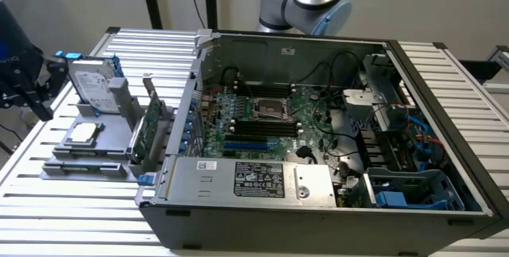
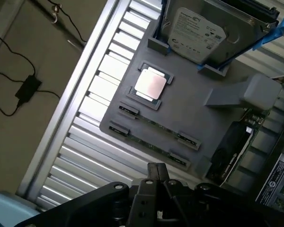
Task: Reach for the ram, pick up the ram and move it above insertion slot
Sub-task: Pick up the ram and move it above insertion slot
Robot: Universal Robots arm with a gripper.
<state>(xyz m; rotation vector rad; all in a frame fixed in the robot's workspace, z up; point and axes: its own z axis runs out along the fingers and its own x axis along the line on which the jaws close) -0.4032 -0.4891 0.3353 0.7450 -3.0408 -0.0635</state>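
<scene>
Gripper [image 2: 156,170] pinched shut and empty above the grey tray [image 2: 208,120], ram [image 2: 154,125] lying in a slot near the tray's edge; I reckon the reach needs fingers opened and squared across the stick.

A parts holder [image 1: 111,130] is set on the table [image 1: 47,209] at the exterior view's left of the open computer case [image 1: 318,224], and on it a hard drive [image 1: 92,84] is stood upright at the far end, a processor [image 1: 86,133] laid midway, the ram [image 2: 156,126] along the near edge and an expansion card [image 1: 149,126] at the case side.
</scene>
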